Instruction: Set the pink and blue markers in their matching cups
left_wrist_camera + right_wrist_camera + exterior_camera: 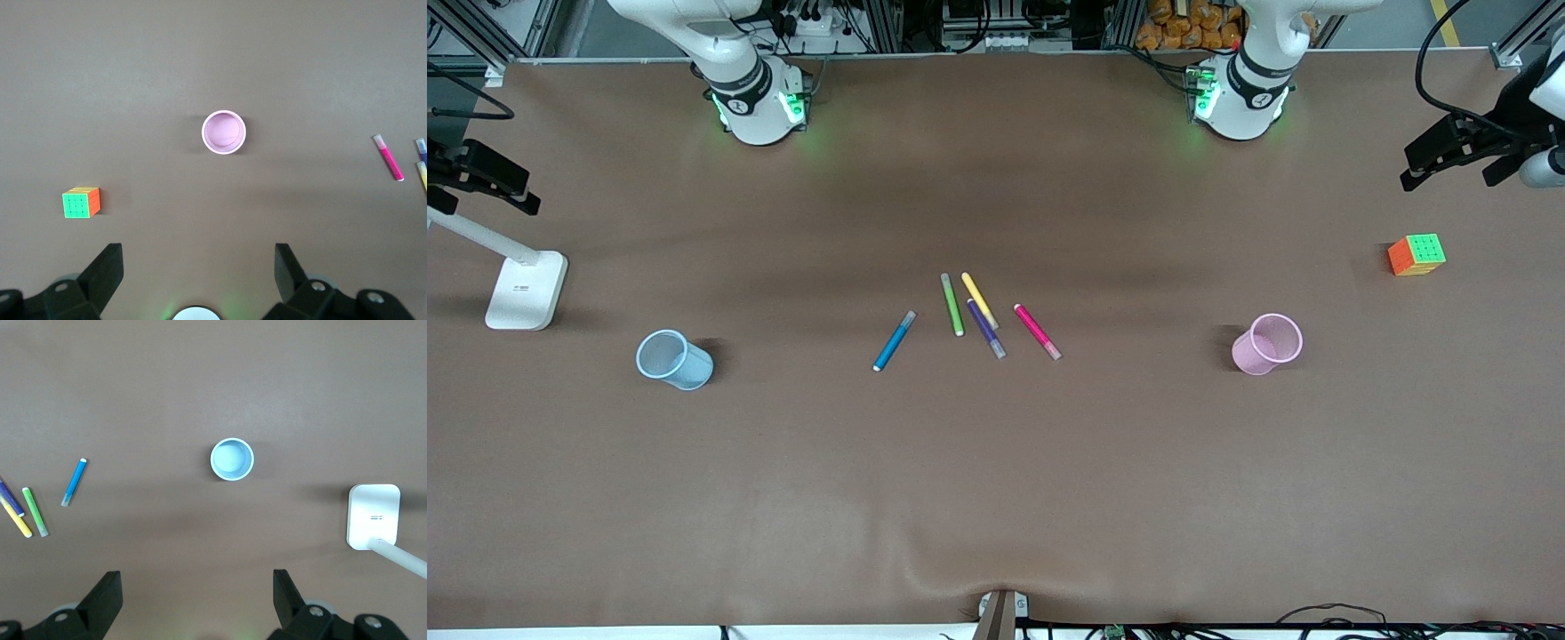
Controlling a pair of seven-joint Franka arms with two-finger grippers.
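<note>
The pink marker (1038, 332) and the blue marker (895, 341) lie flat in a loose row of pens at the table's middle. The pink cup (1266, 344) stands toward the left arm's end, the light blue cup (673, 359) toward the right arm's end. My left gripper (199, 250) is open and empty, high over the table, looking down on the pink cup (223, 132) and pink marker (388, 157). My right gripper (197, 577) is open and empty, high over the blue cup (232, 459), with the blue marker (74, 481) off to one side. Both hands show in the front view.
Green (952, 305), yellow (979, 300) and dark purple (986, 329) pens lie between the two markers. A colour cube (1416, 254) sits past the pink cup at the left arm's end. A white lamp base (527, 289) stands at the right arm's end.
</note>
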